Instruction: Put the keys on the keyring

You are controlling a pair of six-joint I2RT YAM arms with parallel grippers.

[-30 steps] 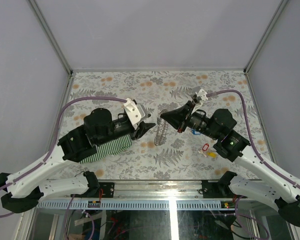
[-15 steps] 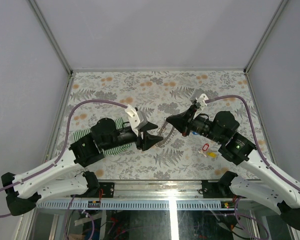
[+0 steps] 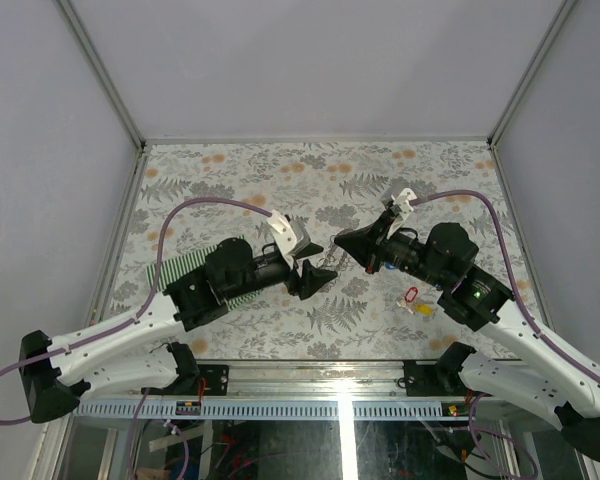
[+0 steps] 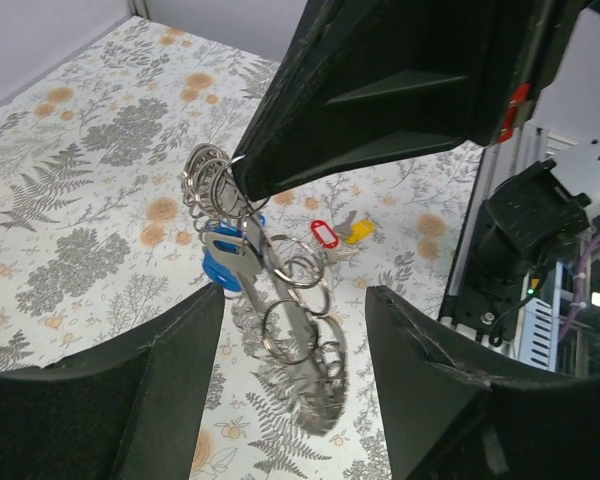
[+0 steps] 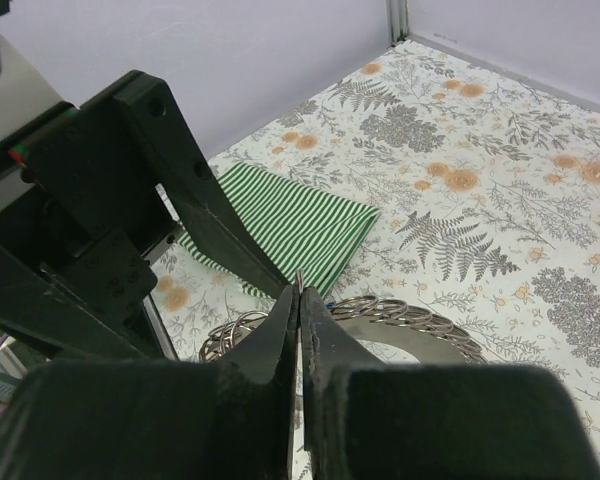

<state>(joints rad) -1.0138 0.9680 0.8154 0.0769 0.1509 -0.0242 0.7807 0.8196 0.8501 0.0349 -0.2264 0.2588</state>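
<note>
My right gripper [image 3: 338, 238] is shut on the top of the keyring [image 3: 326, 262], a silvery loop strung with small metal rings that hangs above the table. A thin metal edge shows between its fingertips [image 5: 299, 290], and the keyring [image 5: 420, 318] curves away beneath them. A blue key [image 4: 220, 262] lies on the table under the right arm [image 4: 242, 178]. My left gripper [image 4: 295, 293] is open, its fingers either side of the keyring's lower end without touching it. Red [image 3: 411, 296] and yellow [image 3: 424, 309] keys lie on the table below my right arm.
A green striped cloth [image 3: 185, 272] lies on the floral table under my left arm, also seen in the right wrist view [image 5: 300, 225]. The table's metal front rail [image 3: 340, 372] runs along the near edge. Grey walls close in the back and sides.
My left arm has swung right and forward to the keyring, and its jaws have opened wider. My right gripper has shifted slightly, still holding the keyring.
</note>
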